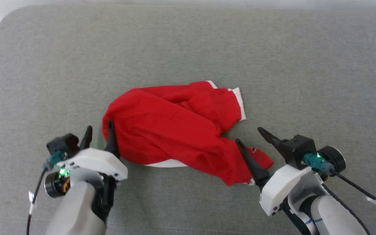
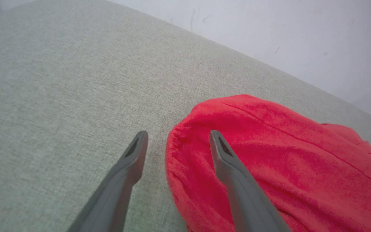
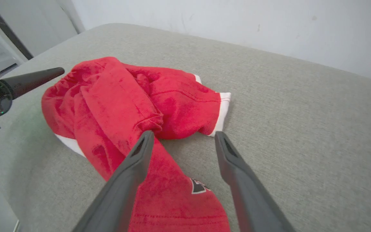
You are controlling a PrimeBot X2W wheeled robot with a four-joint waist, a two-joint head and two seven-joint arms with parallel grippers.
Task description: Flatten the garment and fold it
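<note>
The garment (image 1: 178, 125) is a pair of bright red shorts with white trim, lying crumpled and twisted on a grey-green cushioned surface (image 1: 188, 49). My left gripper (image 1: 99, 130) stands open at the garment's left edge; in the left wrist view one finger (image 2: 233, 167) is over the red cloth (image 2: 269, 154) and the other over bare cushion. My right gripper (image 1: 250, 135) is open near the garment's lower right end. In the right wrist view its left finger (image 3: 130, 174) overlaps the red leg (image 3: 159, 193) with a small printed mark; nothing is held.
The cushion's rounded left corner (image 1: 2, 29) lies at the far left, with a pale wall (image 3: 237, 19) behind the surface. Bare cushion surrounds the garment on all sides. The left gripper's dark finger (image 3: 31, 82) shows at the left of the right wrist view.
</note>
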